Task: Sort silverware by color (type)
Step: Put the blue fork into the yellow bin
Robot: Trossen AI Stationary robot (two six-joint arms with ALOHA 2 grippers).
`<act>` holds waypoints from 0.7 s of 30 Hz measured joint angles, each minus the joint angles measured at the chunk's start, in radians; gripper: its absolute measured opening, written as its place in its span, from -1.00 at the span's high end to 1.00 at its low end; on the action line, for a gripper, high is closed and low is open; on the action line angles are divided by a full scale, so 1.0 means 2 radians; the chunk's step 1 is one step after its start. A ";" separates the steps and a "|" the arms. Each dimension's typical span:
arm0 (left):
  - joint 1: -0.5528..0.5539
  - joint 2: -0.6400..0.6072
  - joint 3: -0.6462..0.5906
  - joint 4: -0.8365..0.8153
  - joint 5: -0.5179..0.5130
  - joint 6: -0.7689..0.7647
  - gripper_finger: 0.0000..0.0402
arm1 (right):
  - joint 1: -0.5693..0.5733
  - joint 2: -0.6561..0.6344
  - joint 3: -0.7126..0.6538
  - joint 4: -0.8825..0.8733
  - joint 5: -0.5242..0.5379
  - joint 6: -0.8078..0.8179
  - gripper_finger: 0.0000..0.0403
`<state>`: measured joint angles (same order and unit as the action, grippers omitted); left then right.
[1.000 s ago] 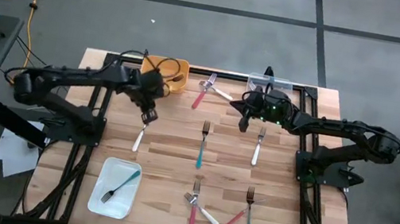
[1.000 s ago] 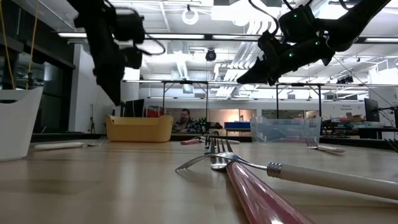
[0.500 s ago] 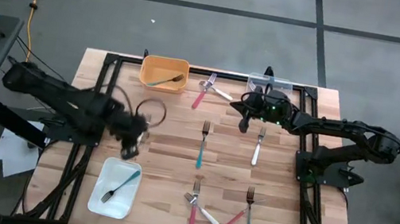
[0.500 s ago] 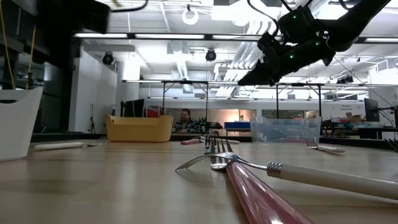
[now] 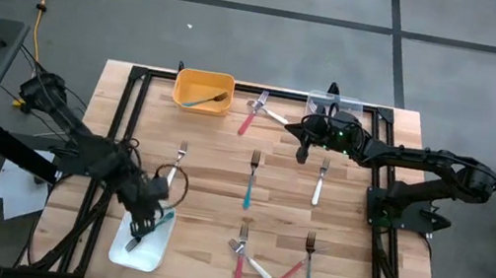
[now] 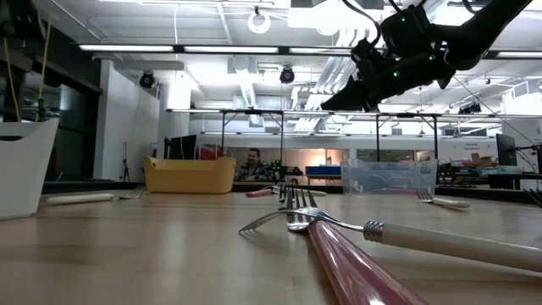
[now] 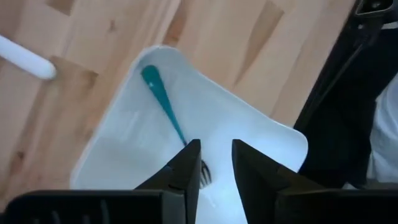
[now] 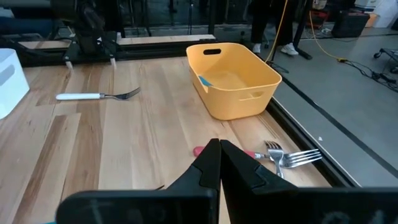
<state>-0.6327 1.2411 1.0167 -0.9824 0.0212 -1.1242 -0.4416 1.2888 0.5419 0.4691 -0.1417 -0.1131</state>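
White tray (image 5: pixel 123 249) sits under the left gripper (image 5: pixel 143 225), whose fingers (image 7: pixel 186 171) are partly apart and empty; a teal fork (image 7: pixel 163 106) lies inside. Next, probably fetch the teal fork. Right gripper (image 5: pixel 302 154) waits, fingers pressed together, above scattered forks (image 5: pixel 251 179) on the desk (image 5: pixel 214 164).

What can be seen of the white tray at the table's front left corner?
The white tray is a shallow rectangular dish with rounded corners and a raised rim, apparently smooth plastic. It lies flat on the wooden table near the front left corner, slightly angled to the table's edge. One teal-handled fork lies in it. The left gripper hangs just above it, fingers apart, holding nothing. A white-handled fork lies apart, on the wood.
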 joint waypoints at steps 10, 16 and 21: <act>-0.015 0.104 0.007 0.009 0.060 -0.092 0.34 | 0.000 0.000 0.000 0.000 0.000 -0.002 1.00; -0.012 0.135 -0.005 0.012 0.060 -0.093 0.23 | 0.000 0.000 0.000 0.000 0.000 -0.002 1.00; -0.013 0.149 -0.034 0.050 0.061 -0.100 0.21 | 0.000 0.000 0.000 -0.001 0.000 -0.004 1.00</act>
<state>-0.6578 1.5384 0.9489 -0.8819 0.1438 -1.3247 -0.4416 1.2888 0.5419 0.4671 -0.1421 -0.1215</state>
